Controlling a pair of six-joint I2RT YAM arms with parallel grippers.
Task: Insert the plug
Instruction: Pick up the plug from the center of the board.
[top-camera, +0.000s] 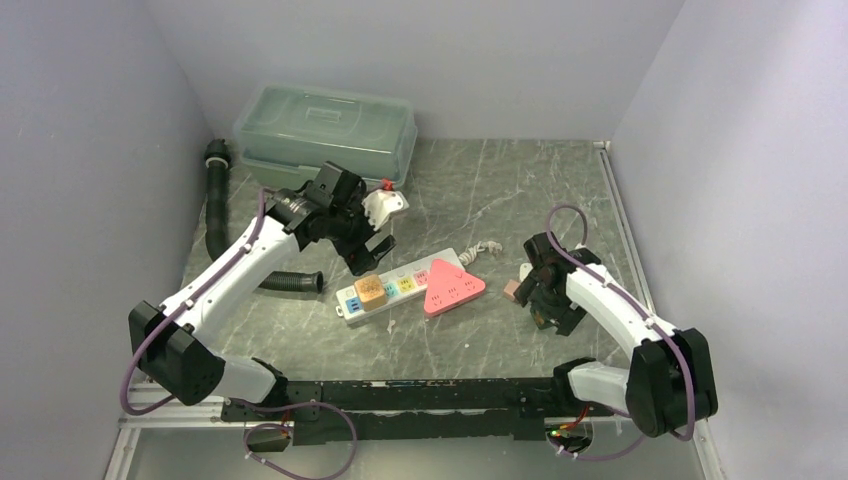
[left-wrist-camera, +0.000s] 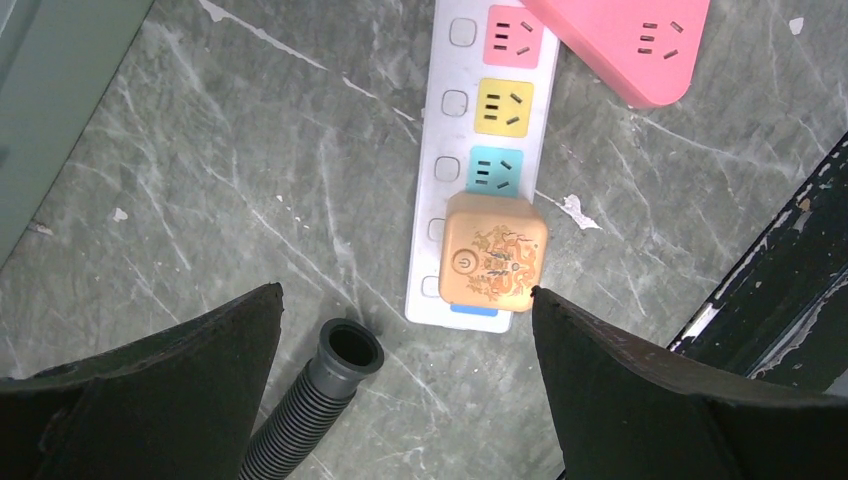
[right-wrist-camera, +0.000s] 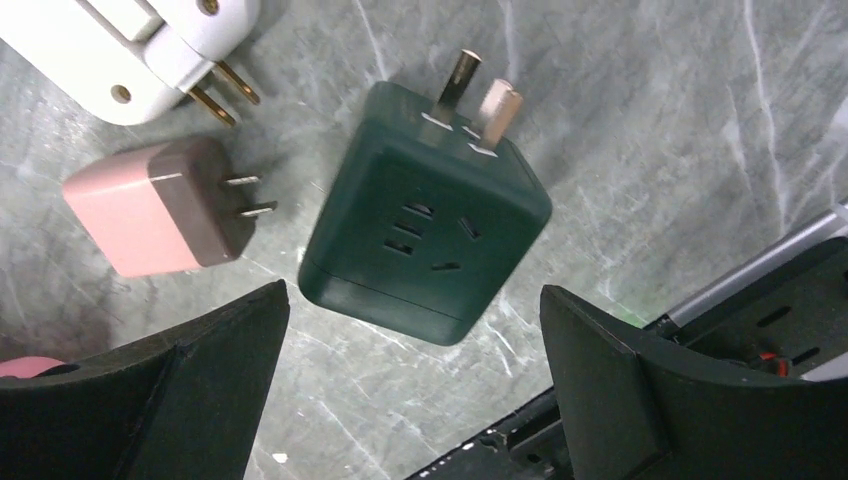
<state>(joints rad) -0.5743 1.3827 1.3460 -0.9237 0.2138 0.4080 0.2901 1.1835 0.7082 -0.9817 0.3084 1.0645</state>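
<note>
Both arms hover; nothing is held.

Left gripper: fingers spread wide, empty, hanging over the near-left end of the power strip, which lies at an angle in the middle of the table. An orange cube adapter already sits on that end of the strip. The blue, yellow and pink sockets beyond it are free. A pink triangular adapter touches the strip's right side. A corrugated hose ends just left of the strip.

Right gripper: fingers also spread wide, empty, directly above a dark green cube plug. This is probably the task's plug, since the open fingers straddle it. It lies on the table at the right, well apart from the strip, its prongs pointing sideways rather than down.

Just beside it lie a small pink plug and a white plug, apart from each other.

Judgement: the step in hand is the grasp. The cube would need turning prongs-down before insertion. The left arm looks placed to steady the strip.
</note>
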